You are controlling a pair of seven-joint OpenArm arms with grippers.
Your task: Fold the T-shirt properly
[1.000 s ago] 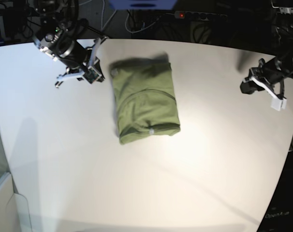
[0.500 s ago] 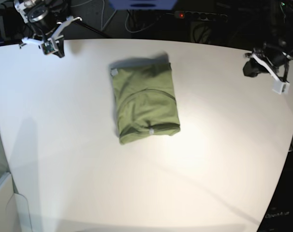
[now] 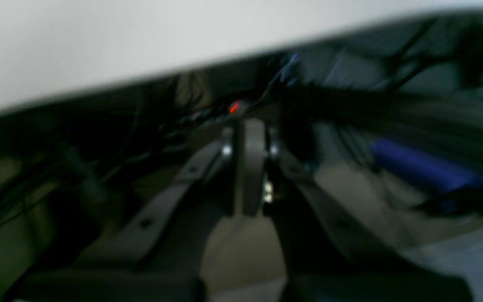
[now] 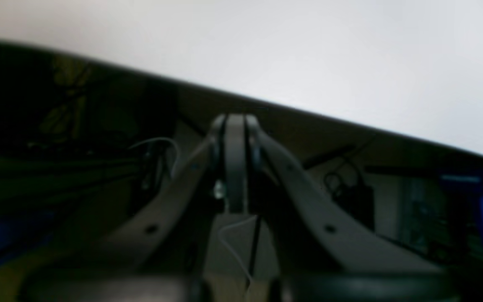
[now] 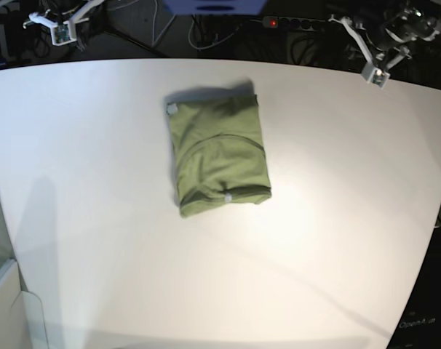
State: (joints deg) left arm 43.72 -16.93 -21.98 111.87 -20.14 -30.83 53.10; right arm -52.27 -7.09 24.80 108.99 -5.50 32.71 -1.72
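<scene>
T-shirt lay folded in the upper middle of the base view, flat on the white table. Olive-green cloth, soft and matte, lightly wrinkled, folded to an upright rectangle, slightly tilted, lower edge a bit uneven. Curved seam arched across its middle; a rolled-looking band of fabric ran along the bottom, with small pale label on it. Second pale patch sat at the top left corner of the cloth. Table surface smooth, pale, faintly shiny, with soft shadows at lower left and lower right. Left gripper closed, nothing between the fingers, at upper right of the base view; dark body, pale metallic bits, ridged tapering fingers in its wrist view, which was blurred. Right gripper also closed and empty, at upper left of the base view, same dark tapering shape, fingertips meeting in its wrist view. Both well apart from the cloth. Blue part at top centre of the base view, smooth-looking, cut off by the frame. Thin curved cables hung below and beside it, over a dark background.
</scene>
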